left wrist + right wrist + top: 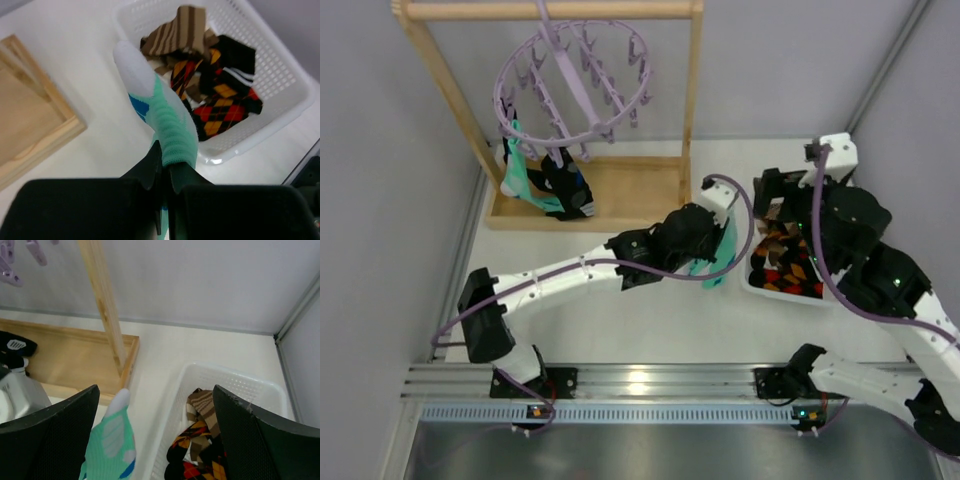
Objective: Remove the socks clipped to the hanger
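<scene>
My left gripper (720, 262) is shut on a teal sock (162, 117) with white toe and blue mark, holding it beside the left rim of the white basket (752, 283); the sock also shows in the right wrist view (109, 445). The basket (280, 107) holds brown striped (175, 35) and black argyle socks (222, 107). The lilac round hanger (570, 80) hangs from the wooden rack, with a teal sock (520, 175) and a black sock (570, 185) still clipped at its front. My right gripper (155, 440) is open and empty above the basket (235, 385).
The light wooden rack frame (690, 110) stands at the back left on a wooden base tray (630, 190). Grey walls close in the left, back and right. An aluminium rail (640, 385) runs along the near edge.
</scene>
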`<state>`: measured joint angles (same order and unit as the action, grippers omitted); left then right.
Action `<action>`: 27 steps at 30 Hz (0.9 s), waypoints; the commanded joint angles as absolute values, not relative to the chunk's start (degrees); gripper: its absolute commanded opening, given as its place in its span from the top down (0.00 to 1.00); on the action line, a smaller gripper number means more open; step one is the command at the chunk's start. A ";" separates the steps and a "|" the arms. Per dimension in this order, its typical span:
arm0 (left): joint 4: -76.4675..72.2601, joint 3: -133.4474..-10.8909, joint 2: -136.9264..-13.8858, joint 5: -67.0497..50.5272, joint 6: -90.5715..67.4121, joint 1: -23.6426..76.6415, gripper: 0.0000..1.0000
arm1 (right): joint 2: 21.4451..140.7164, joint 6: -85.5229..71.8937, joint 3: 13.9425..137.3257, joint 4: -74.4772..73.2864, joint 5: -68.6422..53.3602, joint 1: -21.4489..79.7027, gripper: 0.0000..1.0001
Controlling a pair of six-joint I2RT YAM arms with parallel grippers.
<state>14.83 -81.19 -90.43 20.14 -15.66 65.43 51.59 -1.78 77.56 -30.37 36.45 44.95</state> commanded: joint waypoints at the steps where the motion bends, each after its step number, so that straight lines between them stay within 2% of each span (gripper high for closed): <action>1: 11.95 -91.55 -94.99 16.09 -12.31 65.65 1.00 | 46.07 -6.23 75.24 -34.10 40.42 43.42 0.09; 9: 11.87 -115.19 -117.13 19.51 -0.89 65.31 1.00 | 36.13 -8.35 73.30 -38.49 46.58 43.33 0.09; 14: 12.04 -133.28 -132.69 13.47 4.47 63.99 0.98 | 32.26 -8.61 72.86 -40.43 46.41 43.33 0.09; 19: 11.51 -140.88 -143.69 4.94 5.71 63.02 0.88 | 29.19 -9.49 71.11 -40.96 44.83 43.33 0.10; 27: 8.17 -144.23 -153.10 -5.53 0.36 62.58 0.84 | 27.77 -9.76 67.59 -39.64 42.63 43.33 0.11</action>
